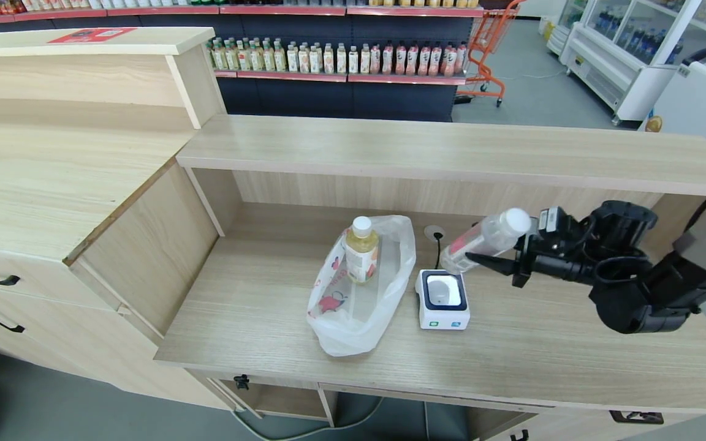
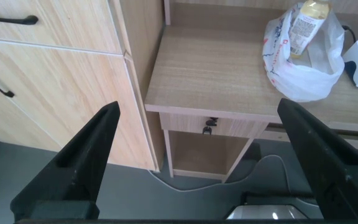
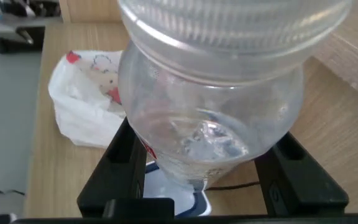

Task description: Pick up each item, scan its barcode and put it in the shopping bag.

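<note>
Clear bottle (image 3: 210,118) sitting pinched in right gripper (image 1: 474,251), tilting above scanner (image 1: 443,300) on table (image 1: 543,349). Shopping bag (image 1: 344,318) lying beside scanner, holding yellow drink bottle (image 1: 362,251). Left gripper (image 2: 204,168) hanging spread wide, high before table's front edge.

No lettering is sharp enough to read anywhere. A white paper label with tiny dark print wraps the yellow-drink plastic bottle (image 1: 362,251) standing in the white translucent shopping bag (image 1: 353,334), which carries a red cartoon print. The clear plastic bottle (image 1: 485,241) has a red and white label. A flat red sign (image 1: 92,35) lies on the raised pale wooden tabletop (image 1: 144,40), and the small white barcode scanner (image 1: 443,300) shows two tiny marks, green and blue.
</note>
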`<state>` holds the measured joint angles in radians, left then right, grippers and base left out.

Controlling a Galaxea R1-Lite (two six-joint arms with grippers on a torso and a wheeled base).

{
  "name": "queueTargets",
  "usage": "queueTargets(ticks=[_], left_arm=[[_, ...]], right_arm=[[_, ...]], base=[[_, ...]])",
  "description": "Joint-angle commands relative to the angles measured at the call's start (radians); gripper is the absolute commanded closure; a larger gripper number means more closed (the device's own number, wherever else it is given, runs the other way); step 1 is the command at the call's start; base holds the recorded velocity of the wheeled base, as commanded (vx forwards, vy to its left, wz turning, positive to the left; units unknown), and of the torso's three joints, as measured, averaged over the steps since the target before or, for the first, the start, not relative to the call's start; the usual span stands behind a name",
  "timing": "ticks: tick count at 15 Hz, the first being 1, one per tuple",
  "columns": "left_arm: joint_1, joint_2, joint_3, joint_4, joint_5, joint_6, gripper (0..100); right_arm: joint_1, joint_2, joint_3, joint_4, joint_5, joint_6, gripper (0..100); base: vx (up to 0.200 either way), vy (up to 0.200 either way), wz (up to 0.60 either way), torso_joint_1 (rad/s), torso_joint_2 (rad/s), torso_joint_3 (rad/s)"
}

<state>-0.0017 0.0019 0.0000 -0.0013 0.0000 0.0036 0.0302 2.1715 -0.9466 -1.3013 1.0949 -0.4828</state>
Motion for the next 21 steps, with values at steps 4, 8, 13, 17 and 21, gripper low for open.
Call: queueTargets(ticks=[4,8,13,17,21], left_arm=[[0.000,0.001,0.000,0.000,0.000,-0.001,0],[0.000,0.001,0.000,0.000,0.000,-0.001,0],[0.000,0.001,0.000,0.000,0.000,0.001,0],[0.000,0.001,0.000,0.000,0.000,-0.001,0],[0.000,0.001,0.000,0.000,0.000,0.001,0]], right_arm=[[0.050,-0.285,0.172,0.008,-0.263,0.474,100],[0.065,-0.335,0.276,0.042,-0.296,0.544,100],[0.066,-0.381,0.384,0.059,-0.296,0.544,100],[0.085,-0.387,0.405,0.060,-0.296,0.544,100],[0.126,-0.338,0.402,0.060,-0.311,0.544,100]], base=[[0.000,0.000,0.00,0.000,0.00,0.000],[0.000,0.000,0.00,0.000,0.00,0.000],[0.000,0.000,0.00,0.000,0.00,0.000],[0.000,0.150,0.00,-0.002,0.00,0.004],[0.000,0.100,0.00,0.007,0.00,0.001]])
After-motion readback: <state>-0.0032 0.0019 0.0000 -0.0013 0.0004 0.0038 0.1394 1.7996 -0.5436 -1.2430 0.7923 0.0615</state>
